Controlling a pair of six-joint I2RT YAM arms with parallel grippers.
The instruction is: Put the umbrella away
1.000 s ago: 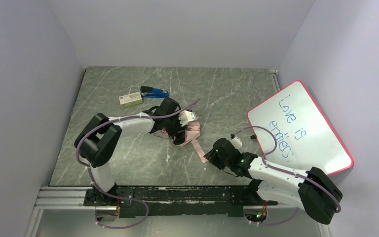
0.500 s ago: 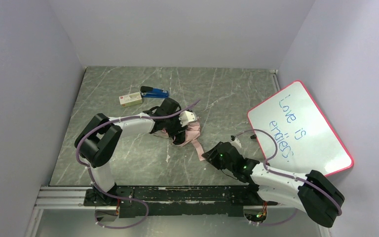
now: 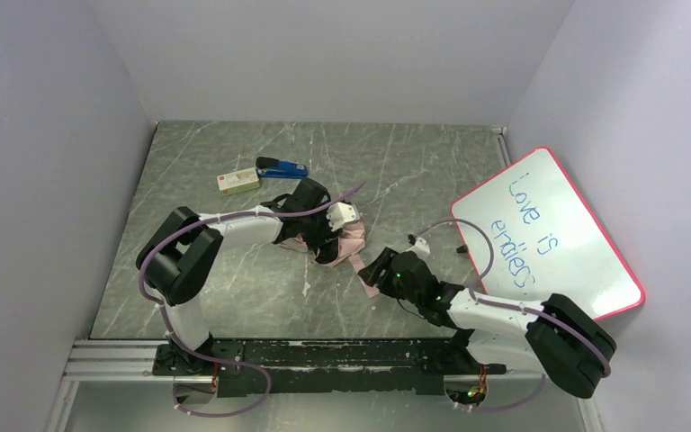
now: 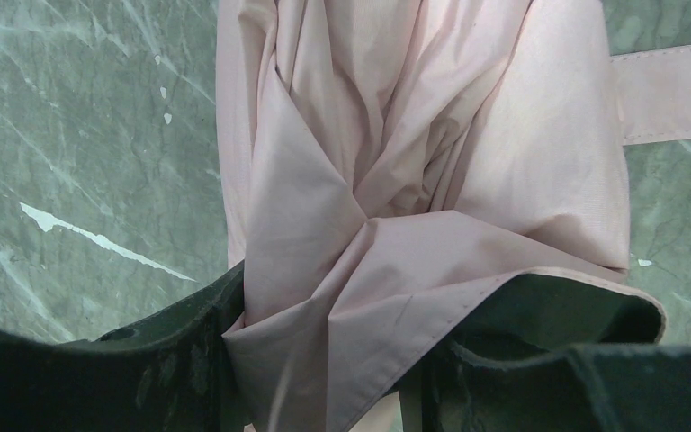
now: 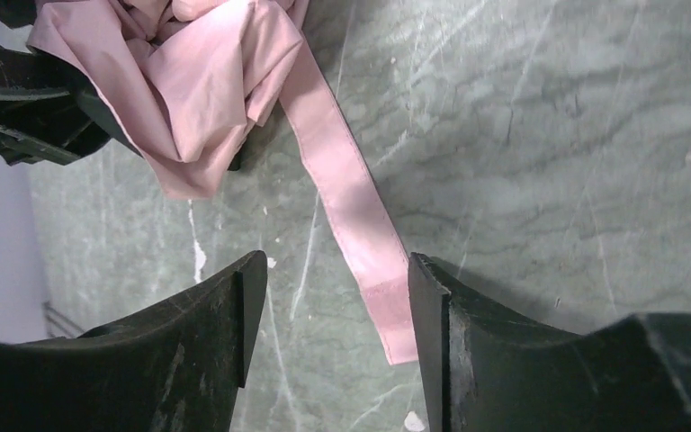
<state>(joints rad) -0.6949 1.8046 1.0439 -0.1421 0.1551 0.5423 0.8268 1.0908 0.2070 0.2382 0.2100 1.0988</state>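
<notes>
The pale pink umbrella (image 3: 349,241) lies bunched on the marble table, folded fabric filling the left wrist view (image 4: 414,162). Its long pink strap (image 5: 346,207) runs out flat towards the right arm and shows in the top view (image 3: 365,275). My left gripper (image 3: 324,236) is shut on the umbrella's fabric (image 4: 342,342), which is pinched between the dark fingers (image 4: 144,360). My right gripper (image 5: 333,310) is open, low over the table, with the strap's free end lying between its fingers (image 5: 468,351), close to the right one. The shaft and handle are hidden.
A blue stapler (image 3: 281,168) and a small white and red box (image 3: 237,181) lie at the back left. A whiteboard with a red rim (image 3: 547,232) leans against the right wall. A small black thing (image 3: 461,248) lies by its lower edge.
My right gripper has moved left and forward along the strap towards the umbrella, and has opened wider. The left gripper has held still on the fabric.
</notes>
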